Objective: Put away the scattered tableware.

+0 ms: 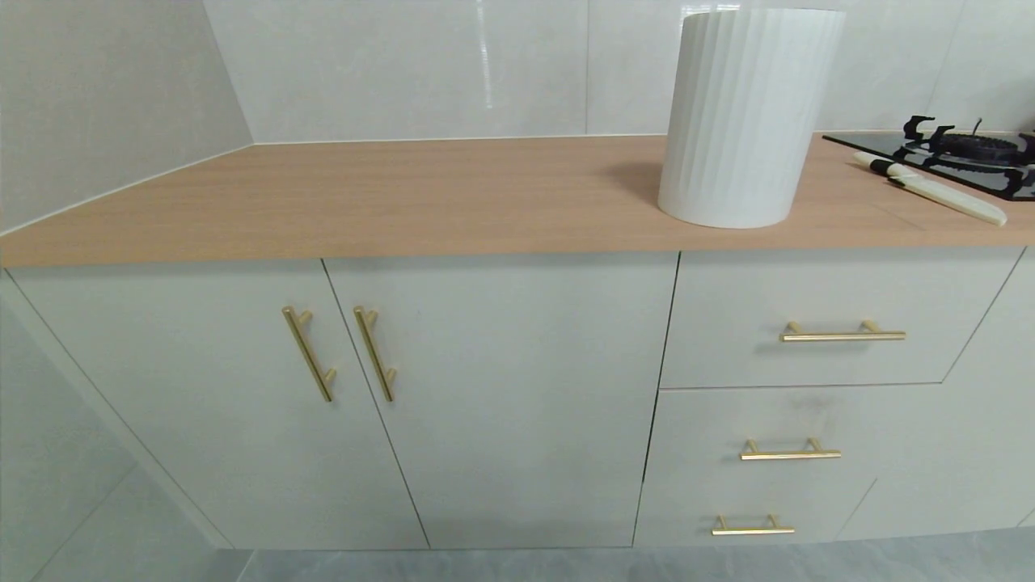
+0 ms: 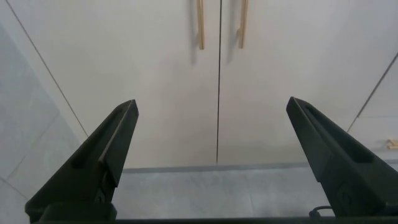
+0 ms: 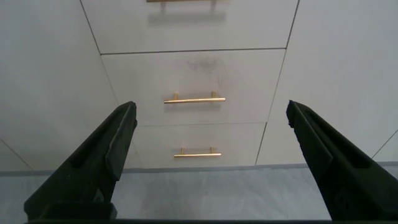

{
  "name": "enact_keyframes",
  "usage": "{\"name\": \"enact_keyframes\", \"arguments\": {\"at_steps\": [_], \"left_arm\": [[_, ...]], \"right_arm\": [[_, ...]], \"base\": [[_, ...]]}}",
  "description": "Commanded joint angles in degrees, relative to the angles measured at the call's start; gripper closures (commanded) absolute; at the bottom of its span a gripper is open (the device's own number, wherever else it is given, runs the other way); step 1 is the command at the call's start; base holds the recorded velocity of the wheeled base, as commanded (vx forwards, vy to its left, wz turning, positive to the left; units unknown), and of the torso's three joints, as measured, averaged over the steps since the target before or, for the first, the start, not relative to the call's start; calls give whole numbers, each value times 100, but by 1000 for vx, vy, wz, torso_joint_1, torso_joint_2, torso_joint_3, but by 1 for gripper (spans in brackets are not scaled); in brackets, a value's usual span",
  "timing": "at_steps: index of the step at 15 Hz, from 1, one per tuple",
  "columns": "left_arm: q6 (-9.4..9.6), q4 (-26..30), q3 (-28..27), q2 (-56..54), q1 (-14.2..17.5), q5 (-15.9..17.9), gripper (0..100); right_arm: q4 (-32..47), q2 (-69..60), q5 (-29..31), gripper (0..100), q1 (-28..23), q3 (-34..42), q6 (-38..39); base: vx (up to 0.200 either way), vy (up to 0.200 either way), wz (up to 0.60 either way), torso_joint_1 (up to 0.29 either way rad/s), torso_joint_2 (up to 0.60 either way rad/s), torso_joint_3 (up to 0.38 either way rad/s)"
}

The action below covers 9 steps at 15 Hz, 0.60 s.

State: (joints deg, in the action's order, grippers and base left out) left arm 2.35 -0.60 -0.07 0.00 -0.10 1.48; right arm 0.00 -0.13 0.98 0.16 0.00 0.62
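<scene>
The wood-topped desk (image 1: 404, 194) runs the full width of the head view against a pale tiled wall, and on it, toward the right, stands the landmark: a tall white ribbed canister (image 1: 740, 121), upright and open at the top. Below the canister and to its left, the desk's front carries a pair of pale double doors (image 1: 501, 388). Directly beneath the canister is a stack of three drawers (image 1: 808, 299). A grey floor (image 1: 566, 566) lies lower still. To the right of the canister, at the back of the desk, sits a black glass hob (image 1: 970, 153) with a burner grate. The left gripper (image 2: 211, 101) hangs low, down and to the left of the canister, facing the seam between the double doors with its dark jaws spread wide apart and nothing between them. The right gripper (image 3: 211, 104) hangs low beneath the canister, facing the two lower drawers, its jaws likewise wide apart and holding nothing. The knife (image 1: 946, 196), white with a black band near one end, lies flat on the desk to the right of the canister, apart from it and just beside the hob's near edge. Smallest are the gold bar handles (image 1: 308, 353), two slanted ones by the door seam down-left of the canister and one level on each drawer under it.
</scene>
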Motion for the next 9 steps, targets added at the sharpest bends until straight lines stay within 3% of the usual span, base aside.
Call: {"name": "enact_keyframes", "arguments": {"at_steps": [1,2,9], "left_arm": [[20,7,7,0,1,-7,0],[20,7,7,0,1,2,0],[20,7,7,0,1,-7,0]], "right_arm": [[0,13,-1,0,2,0,-1],[0,13,-1,0,2,0,-1],[0,13,-1,0,2,0,-1]], "base": [[0,0,0,0,0,0],[0,0,0,0,0,0],[0,-200,0,2,4,4]]}}
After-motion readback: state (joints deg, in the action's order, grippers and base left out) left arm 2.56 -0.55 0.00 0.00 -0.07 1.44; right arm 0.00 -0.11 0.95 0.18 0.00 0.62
